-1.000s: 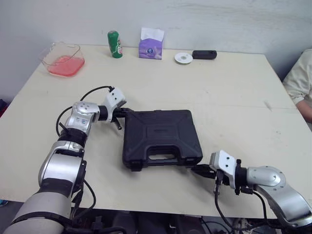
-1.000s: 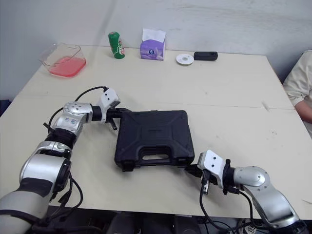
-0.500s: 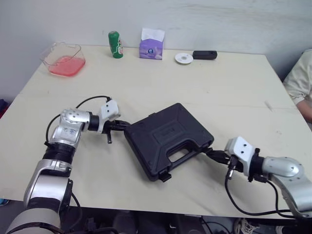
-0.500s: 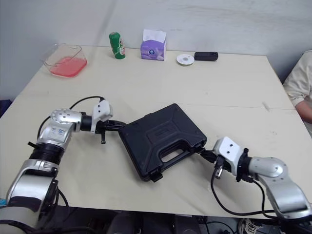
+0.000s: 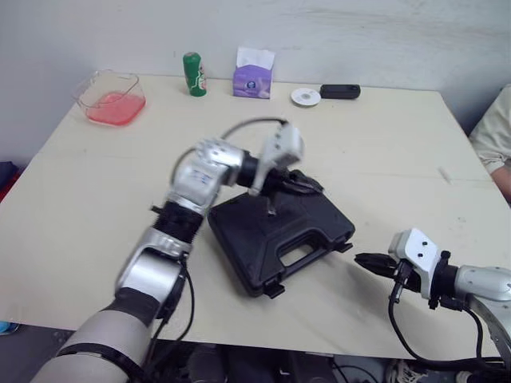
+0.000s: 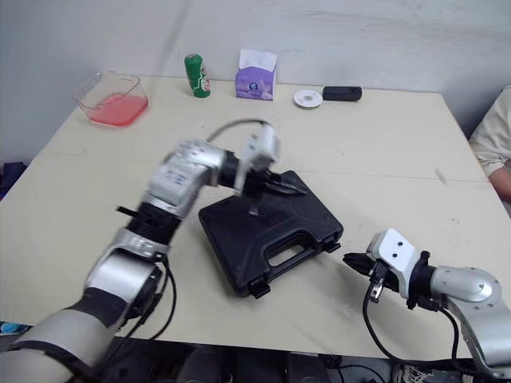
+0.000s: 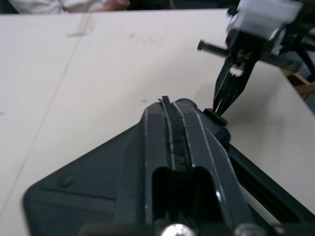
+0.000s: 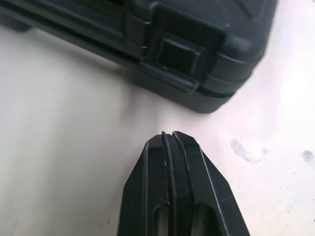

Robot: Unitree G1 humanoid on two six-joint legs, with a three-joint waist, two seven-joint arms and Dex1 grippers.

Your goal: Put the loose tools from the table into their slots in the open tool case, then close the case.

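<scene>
the shut case lies skewed on the tabletop. my left claw, clenched, sits at its far corner; my right claw, clenched, near its latch. a hard push could skid it off.

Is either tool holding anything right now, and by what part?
Nothing is held. The left tool is shut on nothing above the closed tool case; the right tool is shut too, apart from it.
</scene>
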